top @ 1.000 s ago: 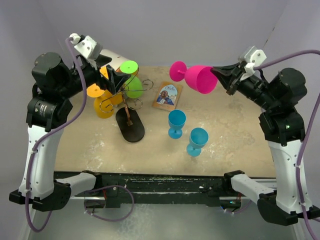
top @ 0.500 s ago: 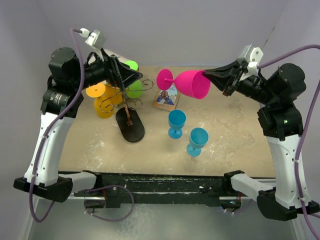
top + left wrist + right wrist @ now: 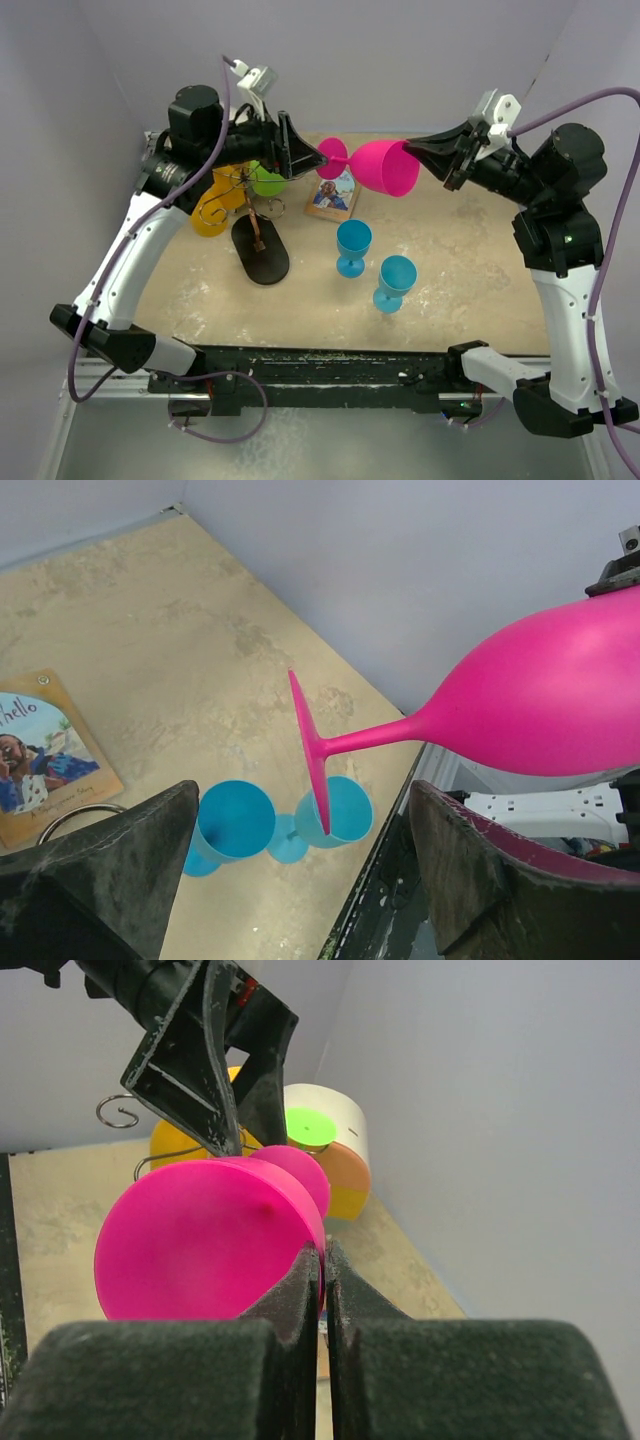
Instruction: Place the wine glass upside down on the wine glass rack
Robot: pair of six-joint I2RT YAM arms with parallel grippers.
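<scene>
**Top external view.** The right pincer [image 3: 428, 152] is clamped on the rim of the pink wine glass [image 3: 386, 168] and holds it on its side in the air above the far part of the worktop [image 3: 470, 270]. The foot of the glass points toward the left arm. The left pincer [image 3: 310, 152] is spread wide just beside that foot. The wine glass rack [image 3: 262, 255] stands below and to the left. A yellow glass [image 3: 212, 212] and a green glass [image 3: 266, 180] are at its arms.

**Left wrist view.** The foot [image 3: 310, 748] and the stem appear in line with the gap between the two fingers [image 3: 110, 855]. Neither finger touches them. Two blue glasses [image 3: 232, 822] stand on the worktop beneath.

**Right wrist view.** Both fingertips [image 3: 296, 1295] pinch the bowl wall at the rim, with no gap visible apart from the wall itself.

**Step in hand.** Judged from these views, this is a handover from the right arm to the left arm, and the left arm has not yet taken hold.

**Next move.**
1. The left pincer needs to advance until the edge of the foot lies between its fingers.
2. It closes on the foot.
3. Only then should the right pincer let go.
4. The glass can then be turned bowl-down and its foot slid onto a free rack arm.
</scene>
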